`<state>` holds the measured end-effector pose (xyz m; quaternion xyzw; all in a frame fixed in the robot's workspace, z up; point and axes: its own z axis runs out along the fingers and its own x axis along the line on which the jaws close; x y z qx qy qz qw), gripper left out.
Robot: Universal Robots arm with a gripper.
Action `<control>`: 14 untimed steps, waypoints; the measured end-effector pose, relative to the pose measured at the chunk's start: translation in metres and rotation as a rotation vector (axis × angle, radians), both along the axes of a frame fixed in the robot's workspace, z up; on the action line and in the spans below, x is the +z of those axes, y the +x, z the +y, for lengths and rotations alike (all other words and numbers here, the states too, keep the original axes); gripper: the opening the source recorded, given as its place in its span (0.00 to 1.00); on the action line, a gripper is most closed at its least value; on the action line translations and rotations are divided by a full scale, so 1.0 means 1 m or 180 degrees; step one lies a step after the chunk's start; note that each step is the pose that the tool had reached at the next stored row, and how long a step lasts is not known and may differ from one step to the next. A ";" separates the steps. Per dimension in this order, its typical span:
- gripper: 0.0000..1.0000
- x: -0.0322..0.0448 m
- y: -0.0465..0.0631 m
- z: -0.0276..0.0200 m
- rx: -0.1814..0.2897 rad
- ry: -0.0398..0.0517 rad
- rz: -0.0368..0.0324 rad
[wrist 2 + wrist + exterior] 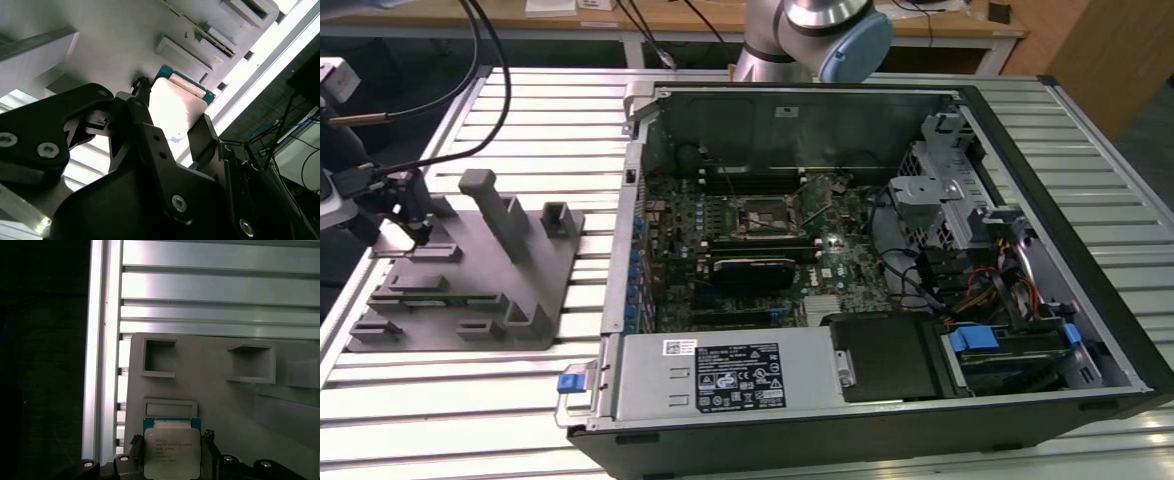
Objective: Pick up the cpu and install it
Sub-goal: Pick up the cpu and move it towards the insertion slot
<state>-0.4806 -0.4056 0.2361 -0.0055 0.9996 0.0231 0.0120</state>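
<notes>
**A silver arm (pixel 781 35) with a black end effector (pixel 172 107)**

The arm is a round, shiny silver tube. A pale blue cap (pixel 861 48) sits on its joint. The end effector is black and chunky, built from flat plates with rounded corners. Small round silver screws (pixel 48 148) dot the plates. Its two fingers (pixel 150 135) are thick, black and jointed. In the exterior view, thin black cables (pixel 490 70) loop down toward the end effector.
</notes>
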 end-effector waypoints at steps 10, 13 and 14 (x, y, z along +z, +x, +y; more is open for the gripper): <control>0.55 0.0033 0.000 0.0000 0.0000 0.0000 0.0000; 0.55 0.0044 0.000 0.0000 0.0000 0.0000 0.0000; 0.55 0.0048 0.000 0.0000 0.0000 0.0000 0.0000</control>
